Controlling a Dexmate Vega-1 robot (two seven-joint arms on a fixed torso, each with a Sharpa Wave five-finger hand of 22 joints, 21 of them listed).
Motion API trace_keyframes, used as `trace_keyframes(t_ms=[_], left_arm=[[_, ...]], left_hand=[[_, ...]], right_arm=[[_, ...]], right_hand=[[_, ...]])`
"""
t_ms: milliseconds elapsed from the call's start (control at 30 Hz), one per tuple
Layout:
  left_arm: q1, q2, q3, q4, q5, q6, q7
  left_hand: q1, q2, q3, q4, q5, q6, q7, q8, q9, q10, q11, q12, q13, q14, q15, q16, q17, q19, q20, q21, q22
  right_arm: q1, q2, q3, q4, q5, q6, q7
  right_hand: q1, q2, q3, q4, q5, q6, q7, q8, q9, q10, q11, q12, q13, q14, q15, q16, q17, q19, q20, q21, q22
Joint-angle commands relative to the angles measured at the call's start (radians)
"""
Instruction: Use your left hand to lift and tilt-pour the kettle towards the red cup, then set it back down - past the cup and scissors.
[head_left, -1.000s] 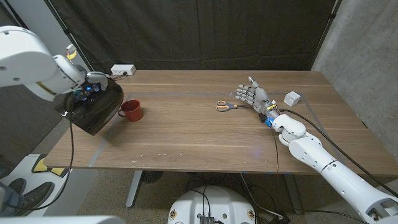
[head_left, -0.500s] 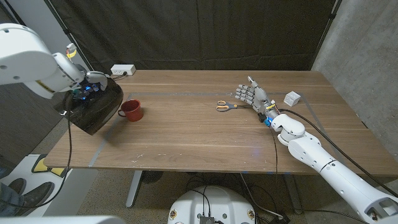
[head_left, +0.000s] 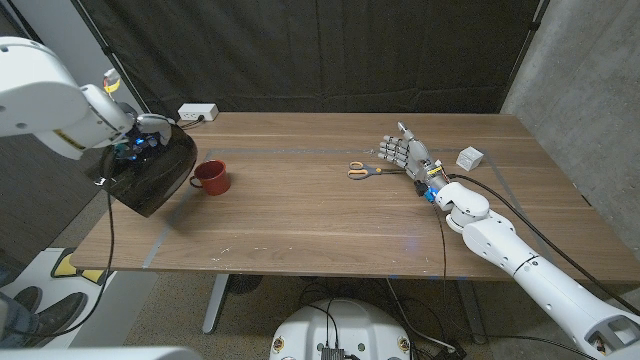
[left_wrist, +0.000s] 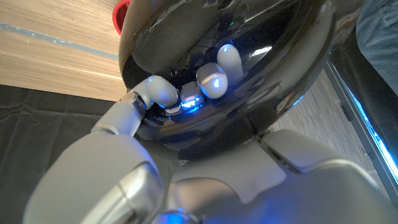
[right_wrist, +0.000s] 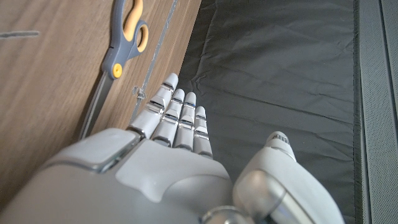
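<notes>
The robot's left hand (head_left: 140, 137) grips the glossy black rounded kettle (head_left: 150, 172) at its top, fingers (left_wrist: 214, 78) curled around the handle, and holds it tilted at the left end of the wooden table (head_left: 330, 215), its lower edge over the table's near-left corner. Just beside the kettle, towards the table's middle, stands the small red cup (head_left: 211, 177) with its handle turned towards the kettle; the two look nearly touching, though whether they meet cannot be told. A black cable hangs from the kettle down past the table's edge.

Well apart, across bare wood, lie the scissors with orange-and-grey handles (head_left: 364, 170), blades pointing to the right hand (head_left: 403, 152). That hand holds nothing and is held edge-down above the table just beside the scissors, fingers straight and close together, thumb apart.

A small white cube (head_left: 470, 157) sits near the right hand towards the table's right end, and a white power strip (head_left: 197, 112) lies at the far left corner behind the kettle.
</notes>
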Motion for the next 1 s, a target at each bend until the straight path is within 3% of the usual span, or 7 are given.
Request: trace_keyframes(t_ms=[33,167,300,533,700,833,1000], left_arm=[[0.347,0.001,-0.378,-0.004,-0.026,0.000,0.031],[0.428,0.001,-0.464,-0.008,-0.056,0.000,0.062],[0.453,-0.004,-0.486,-0.014,-0.074,0.000,0.076],[0.613,-0.069,-0.651,-0.083,-0.027,0.000,0.106],[0.692,-0.112,-0.739,-0.138,0.004,0.000,0.125],[0.742,-0.139,-0.793,-0.175,0.021,0.000,0.139],[0.766,-0.172,-0.811,-0.232,0.074,0.000,0.133]], left_hand=[[-0.006,0.027,0.060,0.054,0.004,0.008,0.012,0.005,0.001,0.070,-0.065,0.077,0.049,0.025,-0.016,0.000,0.006,-0.002,-0.033,-0.003,0.002],[-0.006,0.027,0.061,0.054,0.005,0.010,0.013,0.004,-0.003,0.071,-0.065,0.075,0.045,0.025,-0.015,0.000,0.007,-0.002,-0.033,-0.003,0.002],[-0.005,0.028,0.063,0.053,0.007,0.004,0.013,0.012,0.011,0.071,-0.065,0.077,0.048,0.027,-0.014,-0.008,-0.006,-0.002,-0.033,-0.003,0.002],[-0.006,0.027,0.064,0.053,0.010,0.009,0.014,0.005,-0.007,0.072,-0.063,0.076,0.050,0.030,-0.015,-0.001,-0.001,-0.002,-0.032,-0.002,0.002],[-0.007,0.027,0.064,0.053,0.011,0.007,0.013,0.009,-0.003,0.074,-0.061,0.075,0.048,0.030,-0.016,-0.002,-0.004,0.000,-0.032,-0.002,0.002],[-0.008,0.027,0.065,0.054,0.012,0.007,0.013,0.015,0.005,0.073,-0.066,0.079,0.054,0.031,-0.016,-0.002,-0.006,0.000,-0.034,-0.002,0.002],[-0.009,0.026,0.065,0.054,0.012,0.005,0.011,0.016,0.003,0.077,-0.066,0.074,0.044,0.030,-0.014,0.002,-0.002,0.000,-0.034,-0.002,0.003]], right_arm=[[0.017,0.012,-0.008,0.022,-0.004,0.005,0.015],[0.021,0.013,-0.010,0.028,-0.005,0.007,0.020],[0.026,0.018,-0.010,0.036,-0.003,0.010,0.026],[0.035,0.015,-0.013,0.042,-0.008,0.013,0.040],[0.033,0.012,-0.009,0.040,-0.003,0.010,0.041],[0.029,0.010,-0.005,0.039,0.001,0.012,0.041],[0.024,0.007,-0.002,0.032,0.002,0.012,0.039]], right_hand=[[0.004,0.009,-0.003,-0.003,-0.005,0.004,0.008,-0.003,0.003,0.008,-0.004,-0.003,0.004,0.000,0.007,0.000,0.003,0.010,-0.016,-0.003,0.003],[0.004,0.010,-0.003,-0.003,-0.005,0.005,0.008,-0.003,0.003,0.009,-0.004,-0.002,0.004,0.001,0.007,0.000,0.003,0.010,-0.017,-0.003,0.003],[0.004,0.010,-0.003,-0.003,-0.005,0.004,0.008,-0.003,0.003,0.009,-0.003,-0.003,0.004,0.001,0.007,0.000,0.003,0.010,-0.016,-0.003,0.003],[0.004,0.010,-0.003,-0.004,-0.005,0.005,0.008,-0.003,0.003,0.009,-0.004,-0.003,0.004,0.001,0.009,0.000,0.003,0.010,-0.016,-0.003,0.003],[0.005,0.010,-0.004,-0.004,-0.005,0.005,0.009,-0.003,0.003,0.009,-0.003,-0.003,0.004,0.001,0.008,0.000,0.003,0.010,-0.016,-0.003,0.003],[0.005,0.010,-0.004,-0.004,-0.006,0.005,0.009,-0.003,0.003,0.009,-0.003,-0.003,0.004,0.001,0.008,0.000,0.003,0.011,-0.016,-0.003,0.003],[0.005,0.011,-0.004,-0.004,-0.006,0.004,0.010,-0.003,0.003,0.009,-0.003,-0.003,0.004,0.001,0.007,0.000,0.003,0.011,-0.016,-0.003,0.003]])
